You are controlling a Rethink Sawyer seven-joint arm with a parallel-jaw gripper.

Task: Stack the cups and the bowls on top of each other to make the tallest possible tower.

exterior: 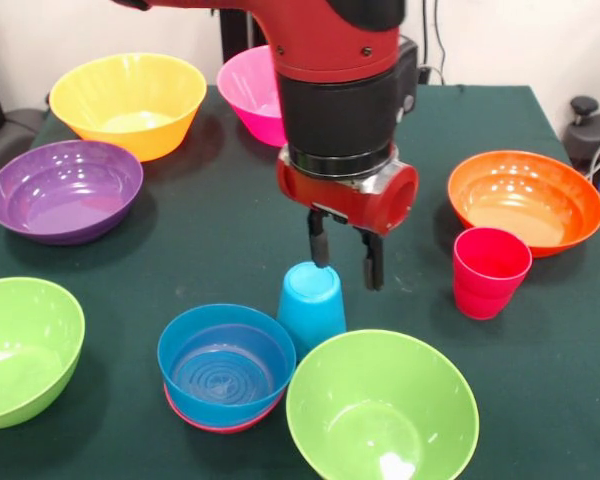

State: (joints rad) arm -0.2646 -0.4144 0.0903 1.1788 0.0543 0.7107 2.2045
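Gripper [343, 262]: fingers standing apart, hovering over the inverted blue cup [311, 305], clamping nothing | Cup: sitting base-up, likely for capping a stack | Blue bowl [226, 365]: nesting in red bowl [212, 419] at cup's 8 o'clock, forming tower base

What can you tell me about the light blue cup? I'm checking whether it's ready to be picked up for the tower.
The light blue cup is a glossy, handleless plastic tumbler standing upside down on the green tablecloth, flat base up, widening toward the rim below. It sits between the blue bowl and the near lime green bowl, whose rim hides its lower edge. The end effector hangs open just above it, one finger near the cup's top edge; contact cannot be confirmed.
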